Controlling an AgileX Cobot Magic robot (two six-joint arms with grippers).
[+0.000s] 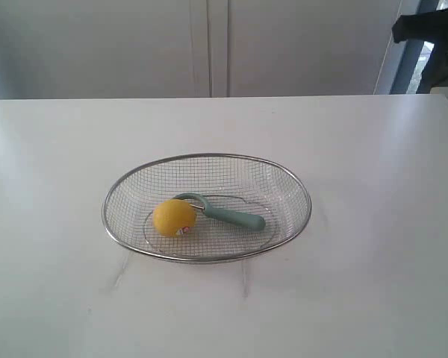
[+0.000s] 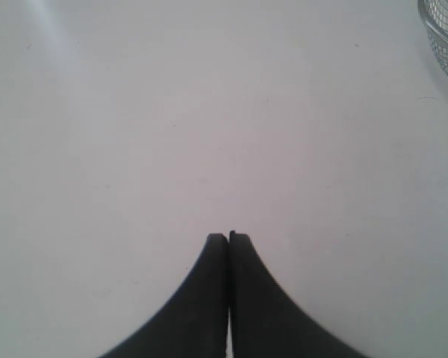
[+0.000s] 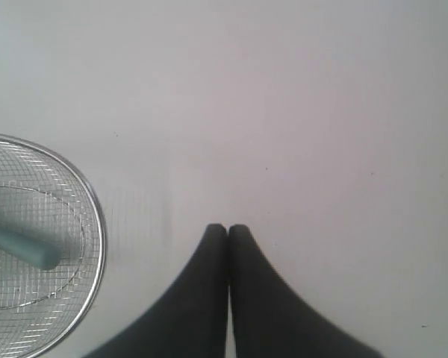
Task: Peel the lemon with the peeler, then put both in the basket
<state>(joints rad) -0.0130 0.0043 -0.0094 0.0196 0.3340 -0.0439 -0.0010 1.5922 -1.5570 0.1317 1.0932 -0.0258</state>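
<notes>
The silver wire basket (image 1: 284, 173) stands in the middle of the white table. Inside it lies the yellow lemon (image 1: 173, 217), sticker facing the front, with the teal peeler (image 1: 235, 215) beside it, hooked head touching the lemon. Only my right gripper shows in the exterior view. My left gripper (image 2: 228, 237) is shut over bare table, and a bit of the basket (image 2: 439, 37) rim shows at the frame's corner. My right gripper (image 3: 228, 228) is shut and empty, off to the side of the basket (image 3: 98, 224), where the peeler (image 3: 22, 247) handle end shows.
The white table (image 1: 373, 283) reaches to a pale wall with cabinet doors (image 1: 209, 45) behind. My dark right gripper shows at the back right by a window.
</notes>
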